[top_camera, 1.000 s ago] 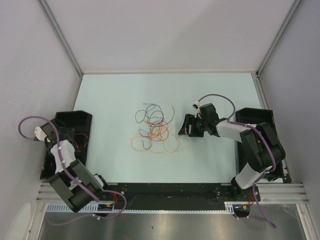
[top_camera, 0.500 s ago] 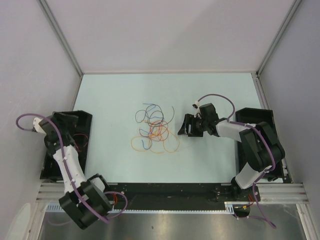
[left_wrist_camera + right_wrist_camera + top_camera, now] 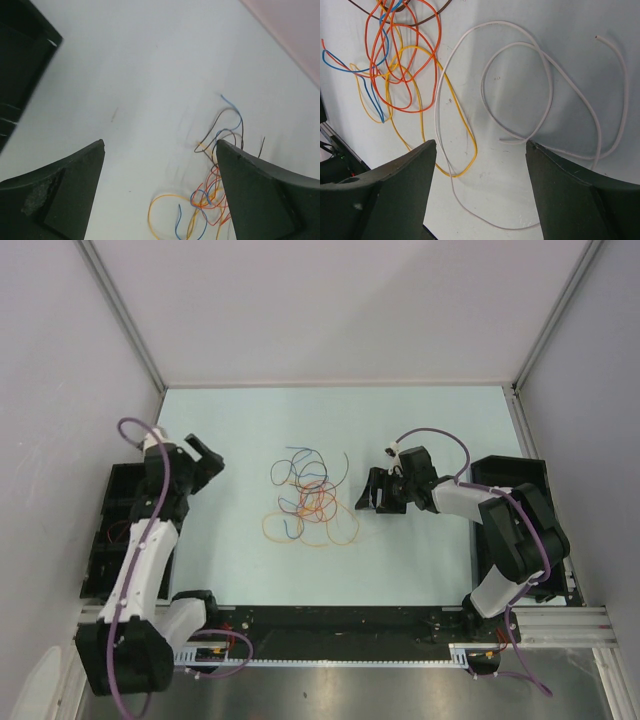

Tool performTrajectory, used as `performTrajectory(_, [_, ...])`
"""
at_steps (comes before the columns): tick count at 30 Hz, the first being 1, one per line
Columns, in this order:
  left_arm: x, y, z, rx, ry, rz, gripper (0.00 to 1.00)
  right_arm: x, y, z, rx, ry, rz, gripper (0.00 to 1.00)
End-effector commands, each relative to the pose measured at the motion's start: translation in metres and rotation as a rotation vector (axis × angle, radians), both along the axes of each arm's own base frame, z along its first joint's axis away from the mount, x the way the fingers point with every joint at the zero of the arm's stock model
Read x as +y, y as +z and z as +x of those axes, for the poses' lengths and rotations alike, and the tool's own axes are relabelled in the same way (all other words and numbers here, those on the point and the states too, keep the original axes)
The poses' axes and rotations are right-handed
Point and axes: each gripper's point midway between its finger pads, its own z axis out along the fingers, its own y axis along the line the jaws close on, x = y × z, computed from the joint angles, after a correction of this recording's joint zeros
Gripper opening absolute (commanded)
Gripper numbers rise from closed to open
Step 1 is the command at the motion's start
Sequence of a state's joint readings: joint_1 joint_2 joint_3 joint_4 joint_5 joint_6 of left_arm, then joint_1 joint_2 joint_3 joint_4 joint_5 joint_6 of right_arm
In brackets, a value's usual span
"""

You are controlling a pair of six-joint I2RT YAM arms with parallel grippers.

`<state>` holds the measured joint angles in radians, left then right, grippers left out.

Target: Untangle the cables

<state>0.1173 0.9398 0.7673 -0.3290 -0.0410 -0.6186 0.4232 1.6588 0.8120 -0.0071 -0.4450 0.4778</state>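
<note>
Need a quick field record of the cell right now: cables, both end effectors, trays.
cables: one tangled heap mid-table; orange, blue, red, yellow and dark strands crossing
white cable: loose loops at the heap's right edge, crossing a yellow strand
left end effector: open, empty, left of the heap, apart from it
right end effector: open, empty, over the white cable
table: pale, flat
trays: black left tray and right tray at the table's sides
</note>
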Motion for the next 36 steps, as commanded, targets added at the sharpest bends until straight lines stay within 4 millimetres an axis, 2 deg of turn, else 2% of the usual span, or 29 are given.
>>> performTrajectory(1, [-0.053,-0.017,0.025,0.044,-0.212,0.035,0.95,-0.005,-0.012,-0.002,0.038,-0.017,-0.03,0.78])
performTrajectory(3, [-0.087,-0.02,0.032,0.029,-0.336,0.009,0.92,-0.005,-0.013,-0.002,0.041,-0.019,-0.031,0.78])
performTrajectory(4, [-0.096,-0.035,0.036,0.061,-0.368,-0.005,0.91,-0.004,-0.013,-0.002,0.041,-0.018,-0.03,0.78])
performTrajectory(5, [-0.11,-0.034,0.041,0.046,-0.413,-0.017,0.9,-0.005,-0.013,-0.002,0.04,-0.018,-0.029,0.78])
performTrajectory(7, [-0.12,-0.041,0.047,0.059,-0.444,-0.01,0.86,-0.004,-0.012,-0.002,0.04,-0.015,-0.027,0.77])
performTrajectory(8, [-0.13,-0.052,0.051,0.082,-0.468,-0.005,0.85,-0.004,-0.013,-0.003,0.044,-0.013,-0.027,0.77])
performTrajectory(10, [-0.136,-0.054,0.059,0.085,-0.486,0.018,0.83,-0.004,-0.013,-0.003,0.046,-0.01,-0.021,0.78])
performTrajectory(11, [-0.14,-0.067,0.061,0.12,-0.497,0.024,0.82,-0.004,-0.013,-0.003,0.047,-0.01,-0.018,0.78])
performTrajectory(13, [-0.144,-0.072,0.068,0.134,-0.516,0.045,0.79,-0.004,-0.013,-0.002,0.048,-0.006,-0.012,0.78])
performTrajectory(14, [-0.148,-0.082,0.07,0.16,-0.529,0.052,0.78,-0.004,-0.013,-0.002,0.049,-0.005,-0.008,0.78])
performTrajectory(17, [-0.157,-0.09,0.076,0.173,-0.558,0.078,0.75,-0.004,-0.013,-0.002,0.054,0.0,0.001,0.78])
performTrajectory(18, [-0.158,-0.098,0.077,0.193,-0.56,0.084,0.74,-0.004,-0.013,-0.002,0.054,0.002,0.003,0.78])
performTrajectory(23, [-0.158,-0.112,0.086,0.22,-0.545,0.11,0.65,-0.004,-0.013,-0.002,0.061,0.008,0.018,0.78])
performTrajectory(26, [-0.162,-0.118,0.09,0.234,-0.555,0.102,0.5,-0.004,-0.013,-0.002,0.065,0.007,0.022,0.78])
performTrajectory(29, [-0.166,-0.122,0.099,0.252,-0.556,0.105,0.11,-0.005,-0.014,-0.002,0.069,0.007,0.025,0.78])
performTrajectory(30, [-0.167,-0.109,0.112,0.229,-0.538,0.116,0.0,-0.004,-0.014,-0.003,0.072,0.01,0.028,0.78])
performTrajectory(31, [-0.164,-0.112,0.107,0.29,-0.528,0.125,0.0,-0.004,-0.013,-0.003,0.07,0.011,0.029,0.78])
performTrajectory(33, [-0.159,-0.082,0.116,0.257,-0.477,0.152,0.0,-0.005,-0.014,-0.003,0.073,0.009,0.03,0.78])
performTrajectory(35, [-0.161,-0.013,0.129,0.131,-0.452,0.14,0.0,-0.005,-0.014,-0.003,0.075,0.01,0.031,0.78])
performTrajectory(36, [-0.16,0.015,0.133,0.088,-0.433,0.142,0.0,-0.005,-0.014,-0.003,0.076,0.01,0.03,0.78])
